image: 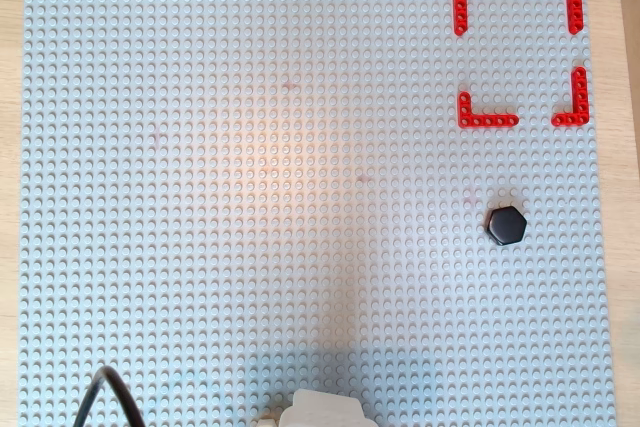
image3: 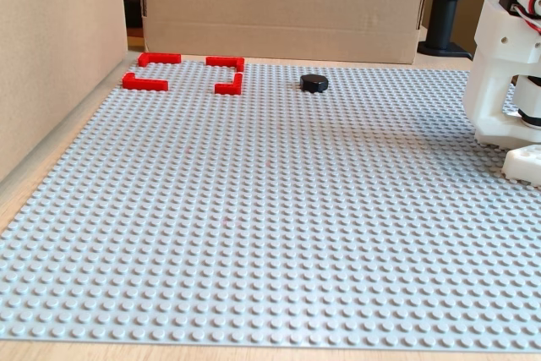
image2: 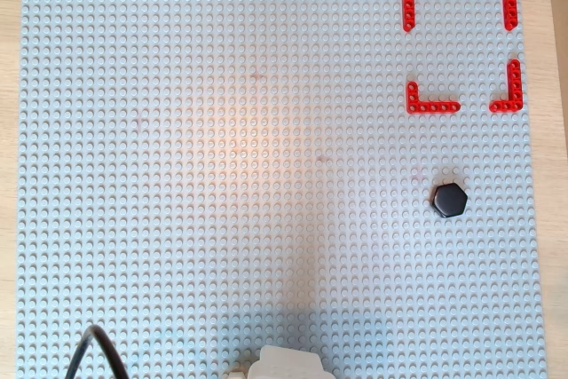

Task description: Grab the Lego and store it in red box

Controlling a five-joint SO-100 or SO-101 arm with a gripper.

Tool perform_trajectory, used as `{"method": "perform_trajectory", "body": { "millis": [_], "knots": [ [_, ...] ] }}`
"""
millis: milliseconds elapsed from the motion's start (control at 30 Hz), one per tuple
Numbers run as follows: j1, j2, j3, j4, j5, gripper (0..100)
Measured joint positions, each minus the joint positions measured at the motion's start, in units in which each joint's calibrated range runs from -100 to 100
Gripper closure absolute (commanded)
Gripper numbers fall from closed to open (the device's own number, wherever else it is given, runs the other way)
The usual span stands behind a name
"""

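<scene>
Fingers out of view, state unknown; only arm base [image3: 507, 82] shows beside baseplate [image3: 254, 234].

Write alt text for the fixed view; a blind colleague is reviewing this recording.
A small glossy black hexagonal piece lies on a grey studded baseplate, just right of, and outside, a square outlined by four red L-shaped corner brackets at far left. The white robot arm base stands at the right edge, cardboard walls behind; no claw shows.

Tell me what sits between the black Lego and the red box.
Nothing: only bare studded baseplate separates the Lego from the red box; both overhead views show it, and the fixed view agrees.
</scene>
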Motion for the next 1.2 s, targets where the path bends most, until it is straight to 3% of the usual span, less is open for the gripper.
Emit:
{"method": "perform_trajectory", "body": {
  "millis": [200,633,1200],
  "knots": [
    [0.07,5.16,3.13,-6.65,0.15,99],
    [0.29,37.19,0.18,-10.79,2.15,99],
    [17.38,80.39,0.09,-24.87,5.23,96]
  ]
}}
